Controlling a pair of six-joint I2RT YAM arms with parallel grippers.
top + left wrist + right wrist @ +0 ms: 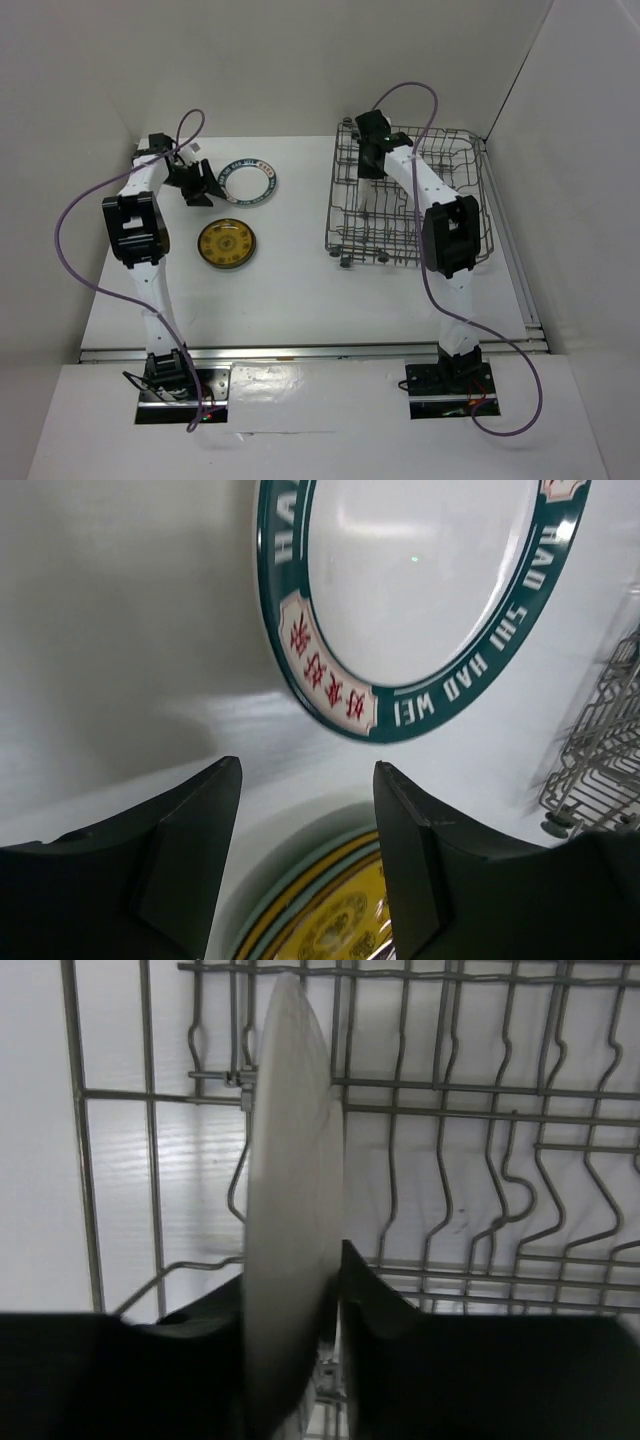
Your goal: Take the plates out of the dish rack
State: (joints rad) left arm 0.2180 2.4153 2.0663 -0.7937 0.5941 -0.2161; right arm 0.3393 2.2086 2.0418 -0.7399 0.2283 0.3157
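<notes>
Teal lettering rings the white plate [420, 580] at the top of my left wrist view. It lies flat on the bench [300, 290], at the far left. The yellow plate [335, 920] lies flat nearer the arm bases, close to the white one but not touching it; from above I read them as white plate [249, 181] and yellow plate [227, 244].

My left tool [305, 800] hangs over the gap between the two plates with its fingers [200, 820] spread and nothing between them. From overhead the left tool [200, 185] sits just left of the white plate.

Over on the right, the rack [345, 180] stands well apart from both plates, and its corner shows at the edge of the left wrist view [600, 750]. My right tool [372, 150] is reached down into the far left part of it.

The right wrist camera shows an upright plate [290, 1140] standing on edge among the rack wires [450, 1087], seen edge-on, so I cannot tell its pattern. The right tool [290, 1280] is clamped on its lower rim, one finger against each face.
</notes>
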